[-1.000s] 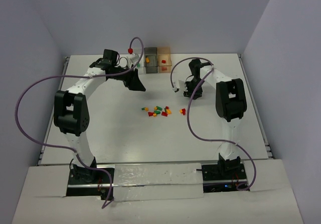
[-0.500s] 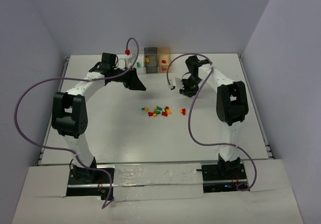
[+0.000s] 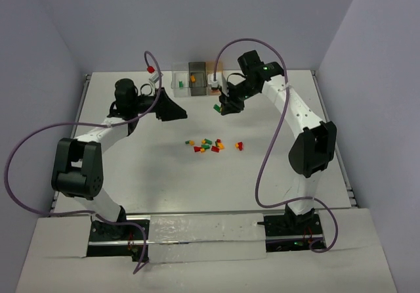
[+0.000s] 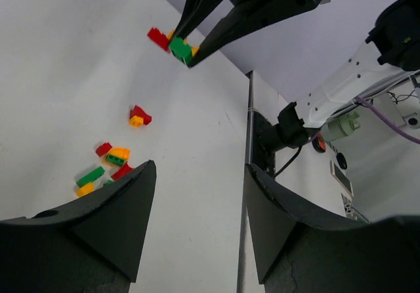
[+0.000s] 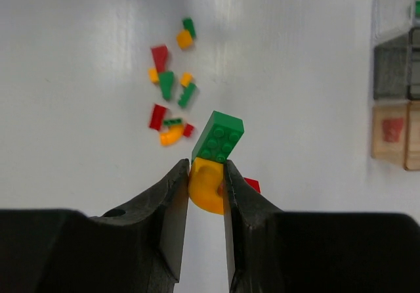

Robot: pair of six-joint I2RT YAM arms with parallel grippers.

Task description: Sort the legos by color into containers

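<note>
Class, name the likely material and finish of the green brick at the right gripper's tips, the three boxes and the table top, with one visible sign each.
Green brick, on the pinched orange piece: likely hard moulded plastic, smooth, even colour; crisp studs.
Boxes: probably clear and tinted plastic; the surface beneath shows through.
Table top: matt-looking white, only soft sheen; material unclear.

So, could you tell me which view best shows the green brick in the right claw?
Right wrist: the green brick looms close, studs visible. Left wrist shows it small; top external, a speck.
</note>
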